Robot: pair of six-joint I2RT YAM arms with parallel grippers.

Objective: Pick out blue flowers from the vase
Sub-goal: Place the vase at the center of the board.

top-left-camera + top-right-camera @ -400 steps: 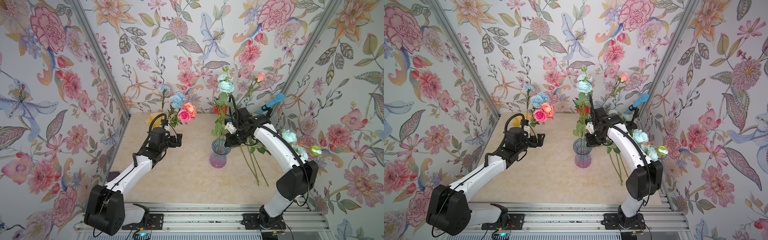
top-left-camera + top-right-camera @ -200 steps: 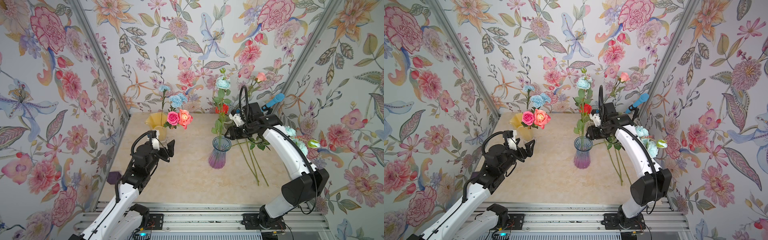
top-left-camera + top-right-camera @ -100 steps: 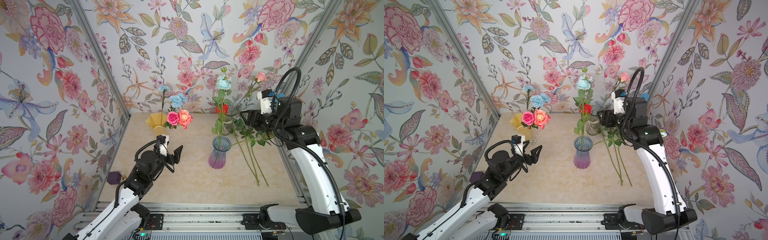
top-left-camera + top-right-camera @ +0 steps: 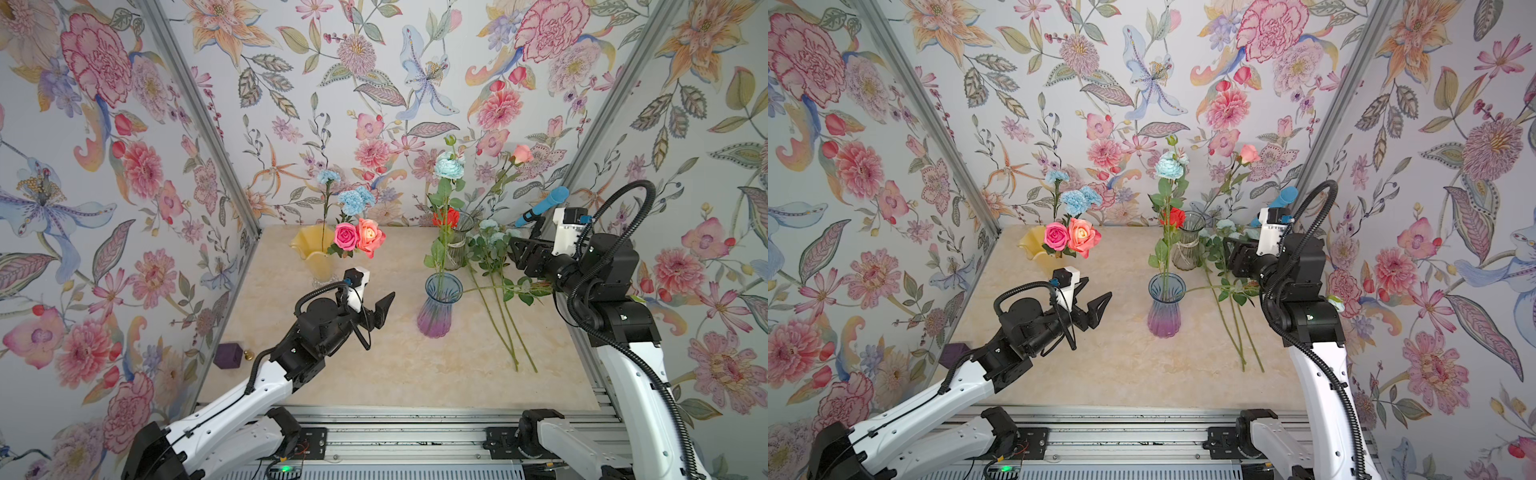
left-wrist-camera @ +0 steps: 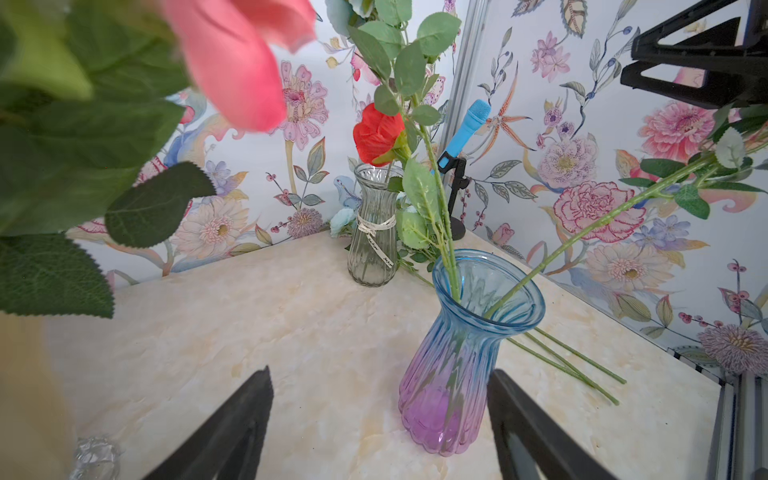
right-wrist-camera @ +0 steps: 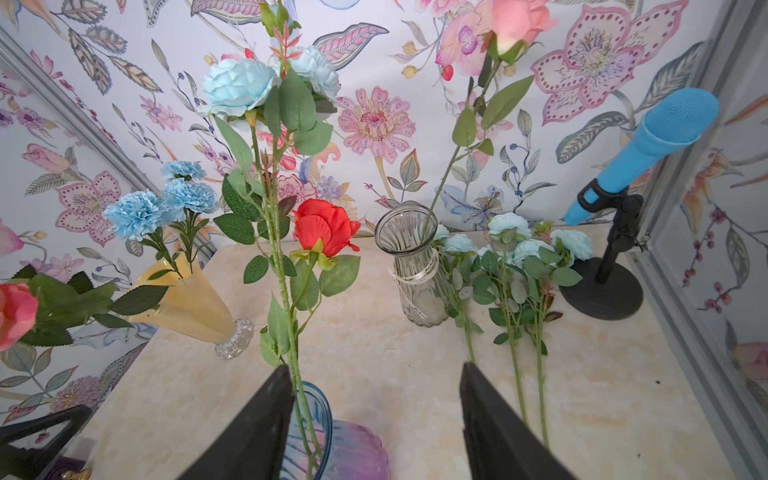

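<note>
One pale aqua flower [image 4: 449, 165] stands upright in the blue-and-purple vase [image 4: 439, 311] mid-table. Three more aqua sprays [image 4: 492, 249] lie flat on the table [image 4: 374, 374] to its right, blooms just beside the clear vase [image 4: 459, 245], and sky-blue carnations [image 4: 355, 199] stand in the yellow vase [image 4: 309, 253] at the back left with a pink rose [image 4: 346, 235] and an orange rose [image 4: 370, 237]. Left fingers [image 5: 232, 424] spread apart, empty, raised and pointing at the blue-and-purple vase; right fingers [image 6: 257, 424] likewise apart, gripping nothing, raised by the lying sprays near the right wall.
</note>
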